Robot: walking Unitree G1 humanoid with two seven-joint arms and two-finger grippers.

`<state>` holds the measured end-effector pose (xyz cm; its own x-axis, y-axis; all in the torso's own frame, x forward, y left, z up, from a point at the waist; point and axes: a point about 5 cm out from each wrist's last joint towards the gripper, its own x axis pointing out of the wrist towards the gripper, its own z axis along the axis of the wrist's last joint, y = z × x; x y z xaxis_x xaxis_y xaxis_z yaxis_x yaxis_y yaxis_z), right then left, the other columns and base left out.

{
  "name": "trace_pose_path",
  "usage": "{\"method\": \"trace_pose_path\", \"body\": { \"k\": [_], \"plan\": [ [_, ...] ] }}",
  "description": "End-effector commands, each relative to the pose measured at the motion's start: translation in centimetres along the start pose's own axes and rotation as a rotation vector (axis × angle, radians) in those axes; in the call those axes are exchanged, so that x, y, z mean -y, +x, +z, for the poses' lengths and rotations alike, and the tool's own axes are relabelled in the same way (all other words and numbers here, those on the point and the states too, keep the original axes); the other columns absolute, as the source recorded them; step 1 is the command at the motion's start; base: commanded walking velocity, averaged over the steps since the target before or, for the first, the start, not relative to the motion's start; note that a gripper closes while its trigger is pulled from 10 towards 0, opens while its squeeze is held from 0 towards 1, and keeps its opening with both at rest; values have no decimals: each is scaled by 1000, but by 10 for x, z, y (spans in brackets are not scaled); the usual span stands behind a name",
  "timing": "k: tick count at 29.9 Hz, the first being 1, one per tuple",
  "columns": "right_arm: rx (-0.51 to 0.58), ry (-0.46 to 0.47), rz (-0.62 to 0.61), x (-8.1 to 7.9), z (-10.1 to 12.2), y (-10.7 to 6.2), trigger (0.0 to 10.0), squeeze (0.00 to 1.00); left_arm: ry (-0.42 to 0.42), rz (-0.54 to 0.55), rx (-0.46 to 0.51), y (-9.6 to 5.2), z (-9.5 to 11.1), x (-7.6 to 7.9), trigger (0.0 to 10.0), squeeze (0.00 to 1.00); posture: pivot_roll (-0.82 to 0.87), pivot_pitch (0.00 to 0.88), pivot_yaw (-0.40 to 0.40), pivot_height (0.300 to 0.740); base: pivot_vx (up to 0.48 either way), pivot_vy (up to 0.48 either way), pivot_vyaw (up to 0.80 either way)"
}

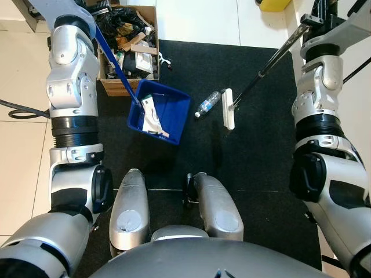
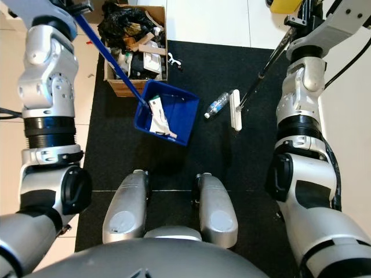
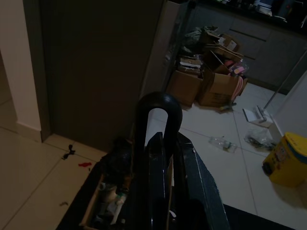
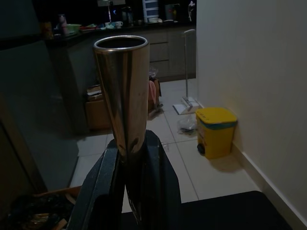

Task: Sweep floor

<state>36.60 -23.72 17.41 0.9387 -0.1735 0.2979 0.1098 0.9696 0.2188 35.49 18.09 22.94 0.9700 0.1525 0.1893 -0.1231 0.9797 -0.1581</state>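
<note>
A blue dustpan (image 1: 159,111) hangs above the black mat with crumpled paper (image 1: 152,116) inside it. Its blue handle (image 1: 113,58) runs up to my left arm. In the left wrist view my left gripper (image 3: 168,163) is shut on the handle's black looped end (image 3: 158,103). A white sweeper head (image 1: 228,108) hangs above the mat to the right of the pan, and a plastic bottle (image 1: 207,103) lies to its left. The sweeper's metal pole (image 1: 272,61) rises to my right arm, where my right gripper (image 4: 129,163) is shut on the pole's chrome top (image 4: 122,91).
An open cardboard box (image 1: 127,46) of junk stands just behind the dustpan. The black mat (image 1: 261,162) covers the floor ahead, with white tiles (image 1: 23,75) to the left and beyond. A yellow bin (image 1: 273,4) stands at the far right, and a black cable (image 1: 17,110) lies on the left.
</note>
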Motion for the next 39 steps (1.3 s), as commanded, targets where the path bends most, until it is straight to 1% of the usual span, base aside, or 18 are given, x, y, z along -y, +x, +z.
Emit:
{"method": "trace_pose_path", "body": {
  "k": [1, 3, 5, 8, 10, 11, 12, 16, 17, 20, 24, 27, 31, 33, 35, 36, 38, 39],
  "plan": [
    [40, -5, -5, 2, 7, 0, 10000, 0, 44, -56, 98, -1, 19, 7, 10000, 0, 151, 37, -71, 740, 0, 0, 0],
    [40, -5, -5, 2, 7, 0, 10000, 0, 58, -67, 101, -2, 18, 8, 10000, 0, 152, 37, -71, 740, 0, 0, 0],
    [25, -3, -2, 1, 3, -2, 10000, 0, 134, -124, 103, -8, 8, 10, 10000, 0, 155, 38, -71, 740, 0, 0, 0],
    [19, -1, -2, 0, 1, -3, 10000, 0, 162, -143, 99, -11, 3, 11, 10000, 0, 155, 38, -71, 740, 0, 0, 0],
    [-1, -1, -1, 0, -3, -5, 10000, 0, 241, -138, -14, -19, -28, 4, 10000, 0, 157, 41, -72, 740, 0, 0, 0],
    [-7, -1, -1, 0, -5, -5, 10000, 0, 251, -122, -65, -23, -43, 1, 10000, 0, 157, 41, -72, 740, 0, 0, 0],
    [-12, 0, -1, 0, -6, -6, 10000, 0, 258, -107, -102, -26, -54, -2, 10000, 0, 157, 41, -72, 740, 0, 0, 0],
    [-16, 0, 0, 0, -7, -6, 10000, 0, 248, -90, -135, -29, -66, -4, 10000, 0, 161, 42, -77, 740, 0, 0, 0],
    [-19, -1, 2, -1, -7, -5, 10000, 0, 250, -41, -187, -33, -85, -13, 10000, 0, 160, 42, -78, 740, 0, 0, 0],
    [-22, -3, 2, 0, -8, -6, 10000, 0, 269, 21, -214, -38, -99, -24, 10000, 0, 160, 42, -78, 740, 0, 0, 0],
    [-24, -4, 2, 0, -8, -6, 10000, 0, 276, 43, -216, -40, -103, -28, 10000, 0, 150, 45, -83, 740, 0, 0, 0],
    [-30, -5, -2, 2, -10, -8, 10000, 0, 293, 86, -239, -46, -115, -38, 10000, 0, 149, 46, -82, 740, 0, 0, 0],
    [-91, 16, -43, 7, -26, -18, 10000, 0, 317, 133, -295, -59, -135, -53, 10000, 0, 145, 45, -85, 740, 0, 0, 0],
    [-109, 16, -50, 7, -31, -21, 10000, 0, 314, 135, -294, -60, -136, -54, 10000, 0, 145, 45, -85, 740, 0, 0, 0],
    [-177, 32, -75, 8, -48, -33, 10000, 0, 328, 106, -287, -63, -139, -54, 10000, 0, 151, 46, -86, 740, 0, 0, 0],
    [-199, 37, -83, 8, -53, -37, 10000, 0, 336, 93, -284, -64, -140, -53, 10000, 118, 151, 46, -86, 740, 0, 0, 0],
    [-215, 40, -88, 8, -58, -40, 10000, 0, 349, 78, -281, -65, -140, -53, 10000, 118, 153, 47, -86, 740, 0, 0, 0],
    [-223, 40, -89, 8, -60, -42, 10000, 0, 360, 69, -278, -66, -141, -53, 10000, 373, 155, 47, -85, 740, 0, 0, 0]
  ]
}}
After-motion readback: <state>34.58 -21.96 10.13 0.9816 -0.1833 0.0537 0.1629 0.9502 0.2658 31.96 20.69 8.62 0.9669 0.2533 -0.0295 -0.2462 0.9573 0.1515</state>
